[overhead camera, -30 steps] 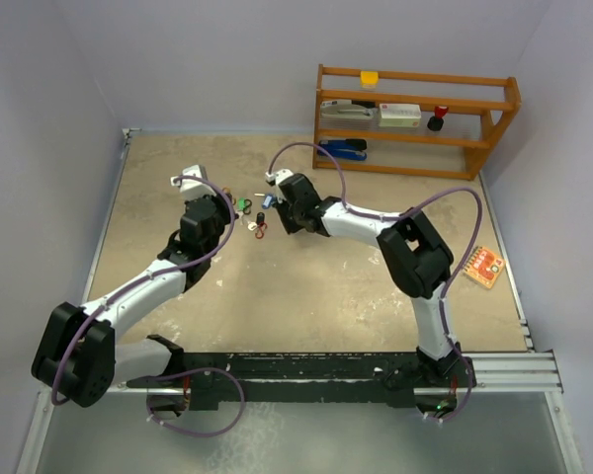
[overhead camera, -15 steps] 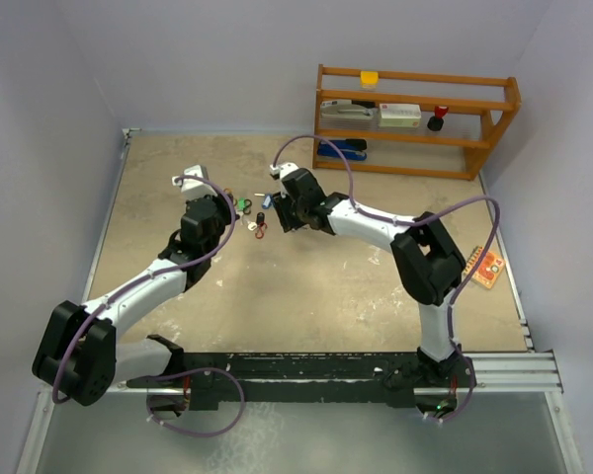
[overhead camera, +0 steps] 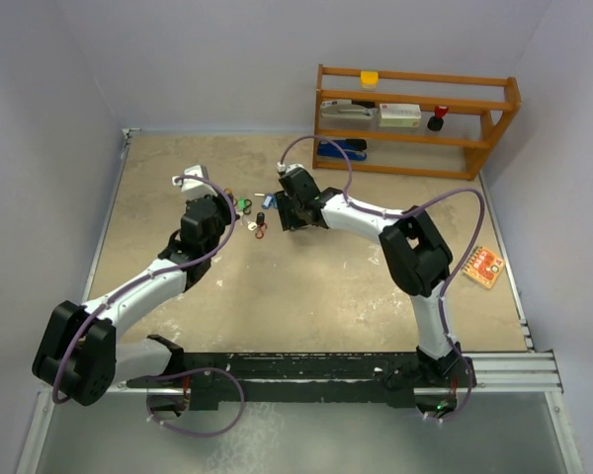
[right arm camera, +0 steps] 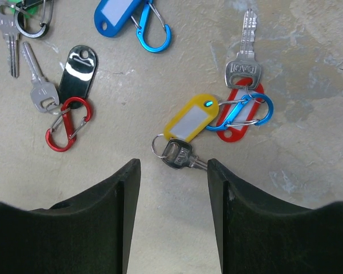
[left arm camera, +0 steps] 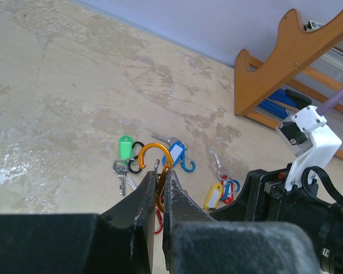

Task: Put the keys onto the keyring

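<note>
My left gripper (left arm camera: 162, 171) is shut on the lower part of an orange carabiner keyring (left arm camera: 153, 153), holding it upright well above the table. The keys lie scattered beyond it. They carry a green tag (left arm camera: 124, 146), a blue tag (right arm camera: 117, 12), a black tag (right arm camera: 79, 67), a yellow tag (right arm camera: 190, 121) and a red tag (right arm camera: 240, 132). My right gripper (right arm camera: 172, 165) is open and hangs over the silver key (right arm camera: 182, 154) ringed to the yellow tag. That key lies between the two fingertips. In the top view, both grippers meet at the key cluster (overhead camera: 255, 219).
A wooden shelf (overhead camera: 415, 118) with small items stands at the back right, a blue object (overhead camera: 341, 148) on its lowest level. An orange board (overhead camera: 484, 267) lies at the right edge. Small red (right arm camera: 67, 124) and blue (right arm camera: 153, 34) clip loops lie among the keys.
My right gripper has gone from shut to open, and its wrist has shifted slightly toward the right. The left arm and the orange keyring have stayed in place.
</note>
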You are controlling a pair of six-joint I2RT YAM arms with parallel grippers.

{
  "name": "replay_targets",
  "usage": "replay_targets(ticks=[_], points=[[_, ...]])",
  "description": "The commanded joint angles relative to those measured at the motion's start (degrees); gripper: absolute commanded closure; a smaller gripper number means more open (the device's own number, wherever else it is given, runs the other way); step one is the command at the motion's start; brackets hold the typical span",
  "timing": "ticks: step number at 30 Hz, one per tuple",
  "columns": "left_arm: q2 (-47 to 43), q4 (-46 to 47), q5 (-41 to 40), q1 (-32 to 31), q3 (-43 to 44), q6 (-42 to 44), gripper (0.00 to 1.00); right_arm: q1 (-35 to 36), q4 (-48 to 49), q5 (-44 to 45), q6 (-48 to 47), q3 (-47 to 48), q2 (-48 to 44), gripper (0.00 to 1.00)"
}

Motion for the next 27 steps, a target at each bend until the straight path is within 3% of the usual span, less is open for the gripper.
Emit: replay_targets(ticks=[1,27], points=[[-0.6,2.5,0.2,0.4,-0.3,-0.8,1.0,-0.6,-1.1,1.8,3.9,3.5,0.8,0.46],[-0.8,2.5,0.0,0.4,-0.2,-0.7,1.0,-1.5,-1.2,-2.3,5.7,8.5,7.5,0.49]])
